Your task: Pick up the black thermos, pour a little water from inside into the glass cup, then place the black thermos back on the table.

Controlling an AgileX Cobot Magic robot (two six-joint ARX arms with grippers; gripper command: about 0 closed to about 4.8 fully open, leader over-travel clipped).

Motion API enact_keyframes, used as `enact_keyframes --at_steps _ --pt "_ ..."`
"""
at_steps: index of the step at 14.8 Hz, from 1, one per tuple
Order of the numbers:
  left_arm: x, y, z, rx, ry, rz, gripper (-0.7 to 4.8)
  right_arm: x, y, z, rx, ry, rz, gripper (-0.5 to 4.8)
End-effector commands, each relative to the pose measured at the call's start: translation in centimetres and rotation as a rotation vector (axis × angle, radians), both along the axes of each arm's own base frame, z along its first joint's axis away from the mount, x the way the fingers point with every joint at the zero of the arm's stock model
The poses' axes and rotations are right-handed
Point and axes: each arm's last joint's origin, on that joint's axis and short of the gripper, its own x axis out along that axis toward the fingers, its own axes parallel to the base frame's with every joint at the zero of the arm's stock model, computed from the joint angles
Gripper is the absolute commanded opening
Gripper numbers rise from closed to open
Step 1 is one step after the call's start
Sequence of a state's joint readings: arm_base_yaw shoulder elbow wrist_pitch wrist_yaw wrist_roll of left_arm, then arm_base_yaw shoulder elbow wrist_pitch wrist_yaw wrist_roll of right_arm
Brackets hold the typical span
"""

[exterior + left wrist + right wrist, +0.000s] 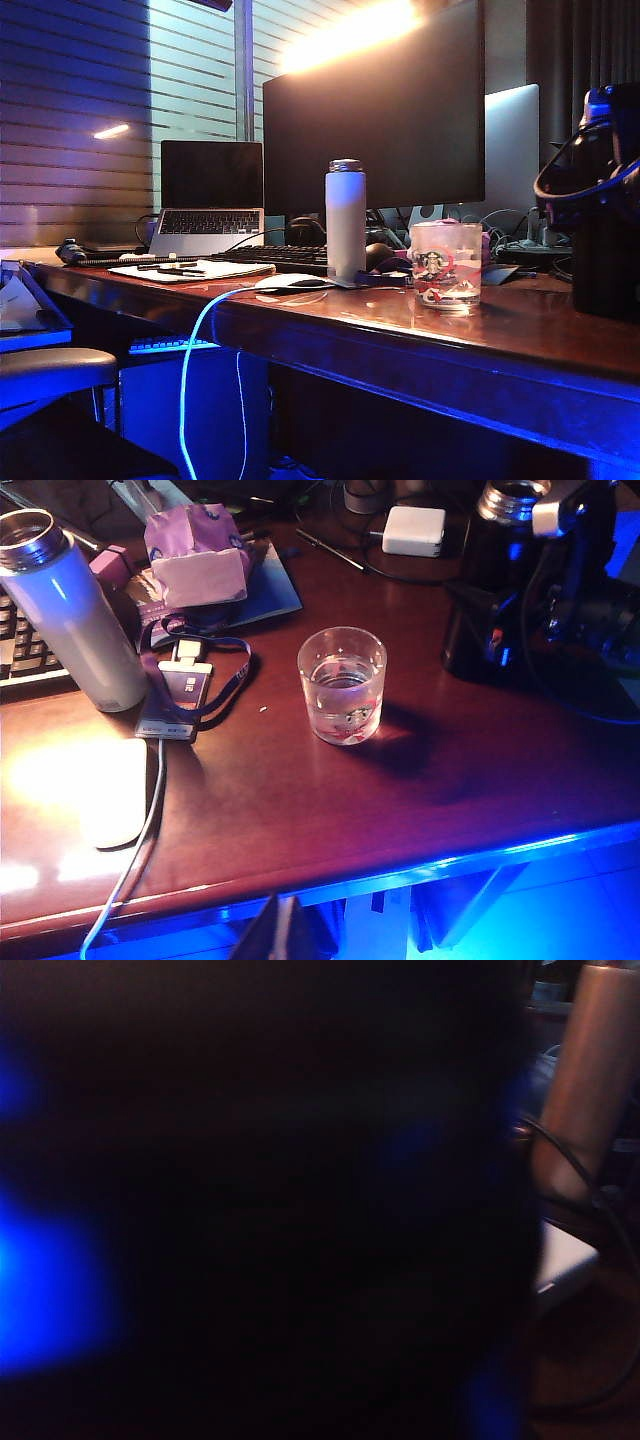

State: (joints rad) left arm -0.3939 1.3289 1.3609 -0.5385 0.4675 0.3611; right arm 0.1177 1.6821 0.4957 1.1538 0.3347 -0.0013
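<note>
The tall matte-black thermos (500,580) stands upright on the reddish-brown desk (300,810), directly at the right end effector (590,590), whose jaws stand wide, nothing visibly gripped; left end effector unseen.

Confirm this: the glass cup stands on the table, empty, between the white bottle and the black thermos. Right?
Not quite: the glass cup is not empty. The left wrist view shows water in its lower part. The rest holds: it stands on the table between the white bottle and the black thermos.

starbucks logo on glass cup (446,265)
</note>
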Motion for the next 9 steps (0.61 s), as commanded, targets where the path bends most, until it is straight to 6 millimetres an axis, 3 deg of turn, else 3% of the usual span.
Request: enact_keyframes --at_steps 1,2,3,9 --pt "-0.05 -0.01 0.3 -0.011 -0.01 -0.002 -0.04 0.18 -0.05 0.26 -0.002 -0.009 -0.005 4.44" --pt "-0.05 -0.01 0.3 -0.011 -0.01 -0.002 -0.04 0.18 -0.05 0.23 -0.002 -0.005 -0.005 1.52" --pt "-0.05 -0.01 0.3 -0.011 -0.01 -0.002 -0.04 0.17 -0.05 0.21 -0.002 -0.004 -0.005 0.16" --pt "-0.05 -0.01 0.3 -0.011 -0.01 -0.002 -0.04 0.09 -0.04 0.25 -0.008 0.012 -0.004 0.14"
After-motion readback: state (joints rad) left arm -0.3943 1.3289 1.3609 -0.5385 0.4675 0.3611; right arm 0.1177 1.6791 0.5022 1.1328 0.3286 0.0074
